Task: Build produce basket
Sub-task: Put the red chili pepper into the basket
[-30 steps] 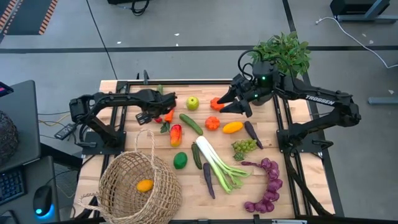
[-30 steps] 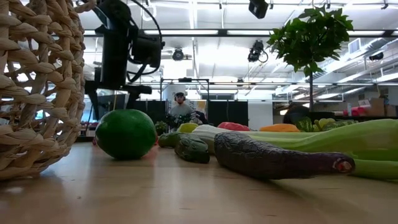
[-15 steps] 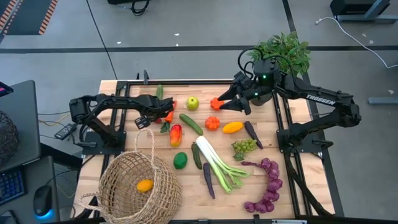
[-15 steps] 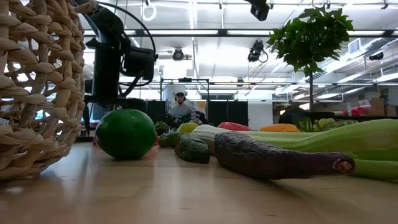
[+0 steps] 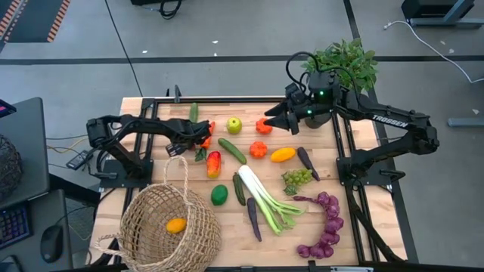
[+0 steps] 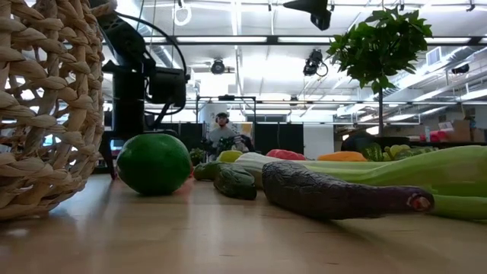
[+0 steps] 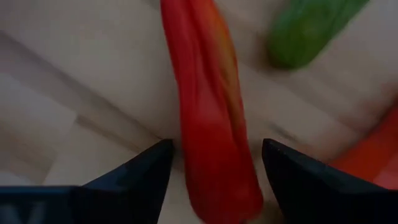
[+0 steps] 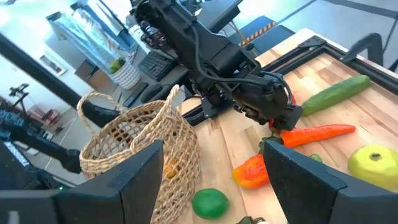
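The left pincer [image 5: 198,140] sits low near the tabletop's far left area, its jaws spread on either side of a long red pepper [image 7: 211,124] and not yet touching it. A green cucumber [image 7: 308,28] lies just beyond, and a carrot [image 8: 311,134] is close by. The basket [image 5: 170,223] stands at the near left corner with one orange fruit [image 5: 176,225] inside; the rest of the produce is scattered across the middle of the tabletop [image 5: 363,234].

The right pincer [image 5: 266,123] hovers open and empty above the far edge, near a green apple [image 5: 234,125].

The risk is a poor grip: the pepper is smooth and tapered, so jaws closing off-centre could squeeze it out sideways or roll it into the carrot. With neighbours this close, a fingertip may also catch a second piece and drag it along.
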Action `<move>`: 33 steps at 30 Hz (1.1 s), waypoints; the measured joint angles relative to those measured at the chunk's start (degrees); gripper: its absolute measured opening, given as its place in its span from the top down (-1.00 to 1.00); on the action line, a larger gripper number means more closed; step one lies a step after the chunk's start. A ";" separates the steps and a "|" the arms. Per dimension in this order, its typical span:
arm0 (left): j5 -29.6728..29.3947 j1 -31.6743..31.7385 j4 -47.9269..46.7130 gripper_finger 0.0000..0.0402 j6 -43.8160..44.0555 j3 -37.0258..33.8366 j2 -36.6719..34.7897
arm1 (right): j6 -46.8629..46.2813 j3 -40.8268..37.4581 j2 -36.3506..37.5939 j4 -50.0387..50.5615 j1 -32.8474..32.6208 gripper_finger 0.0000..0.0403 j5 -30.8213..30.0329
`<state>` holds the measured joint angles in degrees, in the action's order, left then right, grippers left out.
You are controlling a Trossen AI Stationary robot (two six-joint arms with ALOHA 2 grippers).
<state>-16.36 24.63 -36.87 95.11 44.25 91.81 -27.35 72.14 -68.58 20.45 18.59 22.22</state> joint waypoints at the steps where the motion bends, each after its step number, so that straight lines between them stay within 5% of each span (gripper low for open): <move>1: -0.73 0.51 0.20 -0.24 -0.65 -0.08 -0.02 | -0.11 0.00 0.00 -0.04 0.00 -0.39 -0.14; 6: -1.43 1.57 1.10 -0.06 -4.10 -0.13 0.09 | -0.16 0.00 0.00 -0.03 0.00 -0.39 -1.72; 14: 3.35 0.29 0.84 0.55 -6.10 1.20 -0.12 | 0.39 0.00 0.00 -0.09 0.02 -0.39 -1.77; 23: 3.80 -3.45 -8.13 0.52 -16.82 15.00 -4.29 | 3.51 0.00 0.00 -0.21 0.56 -0.39 0.80; 33: 3.57 -11.77 -27.40 0.47 -33.46 42.08 -4.60 | 3.67 0.00 0.21 -0.21 2.84 -0.39 10.54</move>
<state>-12.79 12.85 -64.26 61.65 86.33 87.21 -23.68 72.14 -68.37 20.23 21.42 32.76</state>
